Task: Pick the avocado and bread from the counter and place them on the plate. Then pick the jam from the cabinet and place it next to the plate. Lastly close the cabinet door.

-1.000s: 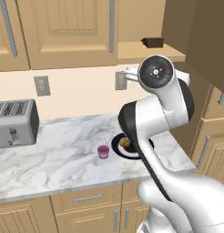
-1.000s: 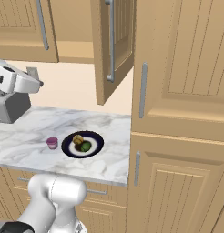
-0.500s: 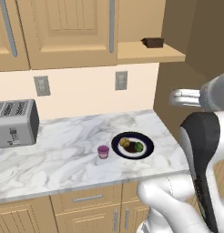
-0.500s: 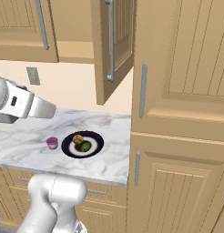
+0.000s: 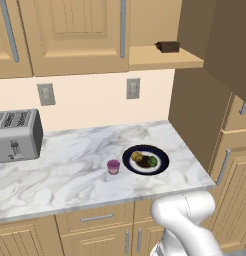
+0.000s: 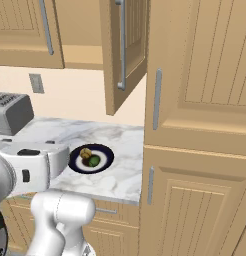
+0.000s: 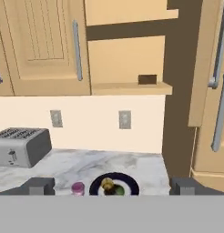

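With food plated and jar set down: door-closing step in hand.
Avocado (image 5: 153,161), bread (image 5: 137,157): on plate (image 5: 161,161).
Jam (image 5: 113,166): on counter (image 5: 70,170), just beside plate.
Gripper (image 7: 112,185): fingers spread wide, empty.
Cabinet door (image 6: 124,52): open; next, probably reach its outer face and push shut.

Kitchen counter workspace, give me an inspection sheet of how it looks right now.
Surface: white marble counter, intact.
Job's things: avocado and bread lie on the plate; jam stands on the counter just left of the plate; cabinet door open.
Clutter: toaster at the counter's left; dark box on the cabinet shelf.
Grippers: claw, fingers wide apart, empty.
Cables: nothing seen.
Surroundings: two wall outlets, drawers below, tall cabinets to the right.
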